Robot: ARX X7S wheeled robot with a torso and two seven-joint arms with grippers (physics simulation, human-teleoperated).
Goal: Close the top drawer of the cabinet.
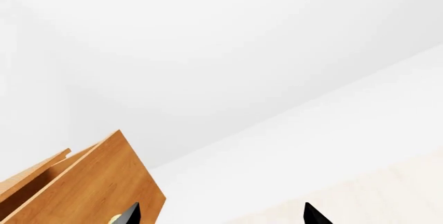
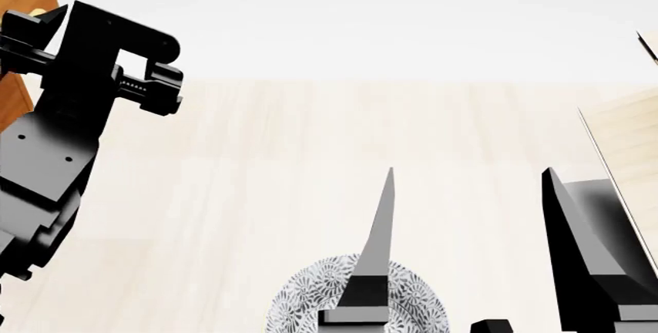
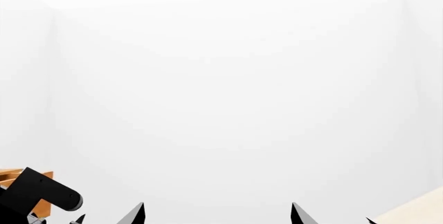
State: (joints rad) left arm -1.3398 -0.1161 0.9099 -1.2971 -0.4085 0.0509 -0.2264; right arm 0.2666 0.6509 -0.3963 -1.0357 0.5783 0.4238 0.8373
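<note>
From my console I log the following stock. Cabinets: one, orange-brown wood (image 1: 90, 182), seen only in part. Drawers: I count one box standing out from it (image 1: 31, 175); the total number of drawers cannot be told from these views. Brass handles: one small glint (image 1: 118, 219) behind a jaw tip; I cannot tell more. Patterned grey-white round dishes: one (image 2: 308, 302), partly hidden. Pale wooden slatted pieces: one (image 2: 627, 125), at the head view's far right edge. Robot arms: two. Grippers: two, left (image 1: 221, 216) and right (image 3: 217, 214), each with two black jaws, four in all.
</note>
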